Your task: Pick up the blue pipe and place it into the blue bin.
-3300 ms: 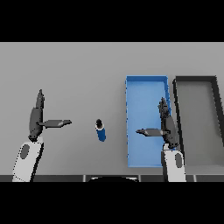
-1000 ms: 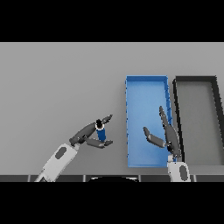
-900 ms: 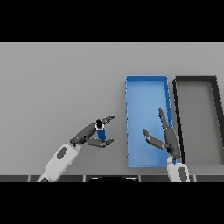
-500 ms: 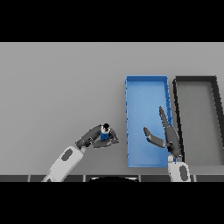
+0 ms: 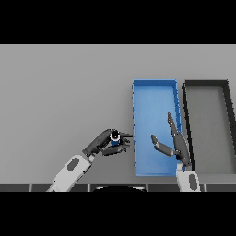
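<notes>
The blue pipe (image 5: 114, 139) is a short blue piece with a dark end turned up toward the view. My left hand (image 5: 102, 142) has its fingers and thumb curled round it, just left of the blue bin (image 5: 153, 94). The pipe sits close to the bin's left wall, about level with the bin's near half. My right hand (image 5: 177, 145) hovers over the near right part of the blue bin with straight fingers and the thumb spread out to the left, holding nothing.
A black bin (image 5: 206, 84) stands right beside the blue bin, at the table's right. The grey table (image 5: 64, 92) stretches wide to the left and behind.
My left hand has closed on the blue pipe and tipped it, shifting it a little toward the blue bin. The right hand has barely moved.
</notes>
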